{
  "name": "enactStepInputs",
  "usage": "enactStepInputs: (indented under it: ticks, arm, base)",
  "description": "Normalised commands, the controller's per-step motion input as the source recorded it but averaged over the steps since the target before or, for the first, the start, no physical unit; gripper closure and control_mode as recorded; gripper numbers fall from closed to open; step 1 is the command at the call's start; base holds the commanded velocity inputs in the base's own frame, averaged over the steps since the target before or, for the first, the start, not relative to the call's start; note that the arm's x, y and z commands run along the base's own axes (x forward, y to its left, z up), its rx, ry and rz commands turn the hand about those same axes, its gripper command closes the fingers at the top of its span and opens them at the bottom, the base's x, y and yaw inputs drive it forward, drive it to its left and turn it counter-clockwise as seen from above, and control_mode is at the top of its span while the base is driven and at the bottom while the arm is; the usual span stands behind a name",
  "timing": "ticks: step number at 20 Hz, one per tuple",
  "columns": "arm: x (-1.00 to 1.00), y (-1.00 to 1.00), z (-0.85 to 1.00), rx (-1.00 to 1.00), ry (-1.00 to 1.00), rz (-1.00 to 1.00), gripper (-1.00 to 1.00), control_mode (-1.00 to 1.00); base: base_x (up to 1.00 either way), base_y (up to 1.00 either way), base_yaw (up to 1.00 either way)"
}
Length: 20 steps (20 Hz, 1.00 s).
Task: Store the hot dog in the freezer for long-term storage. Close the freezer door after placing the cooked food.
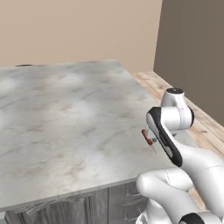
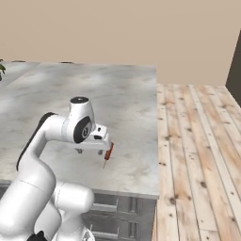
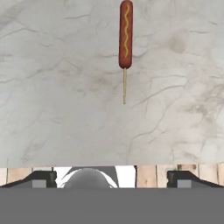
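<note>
The hot dog (image 3: 125,35), a slim red-orange sausage with a yellow squiggle on a thin wooden stick, lies flat on the marble counter (image 3: 61,87). It rests near the counter's right front corner, seen as the hot dog (image 2: 109,151) and the hot dog (image 1: 147,138) just beside my wrist. My gripper (image 3: 112,179) hangs above the counter, open and holding nothing, with the sausage ahead of its fingertips (image 3: 41,178). From the right base, the gripper (image 2: 92,148) points down just left of the hot dog. The freezer and its door are out of view.
The counter's right edge (image 2: 156,122) drops to a wooden plank floor (image 2: 197,155). Grey drawers (image 2: 122,207) run under the front edge. A tall dark grey-brown panel (image 1: 192,48) stands at the far right. A green leaf (image 2: 1,68) pokes in at the left.
</note>
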Motion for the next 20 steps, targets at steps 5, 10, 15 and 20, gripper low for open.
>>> enactStepInputs:
  ticks: [5,10,15,20]
  arm:
    - [0.39,-0.01,-0.19,0.06,0.00,-0.01,-1.00,-1.00]
    - [0.28,0.00,-0.29,0.00,0.07,0.00,-1.00,-1.00]
    - [0.22,0.00,-0.30,-0.03,0.06,0.00,-1.00,-1.00]
    - [0.22,-0.01,-0.24,-0.02,0.01,0.00,-1.00,-1.00]
  base:
    - [0.00,0.00,0.00]
    - [0.00,0.00,0.00]
    - [0.00,0.00,0.00]
    - [0.00,0.00,0.00]
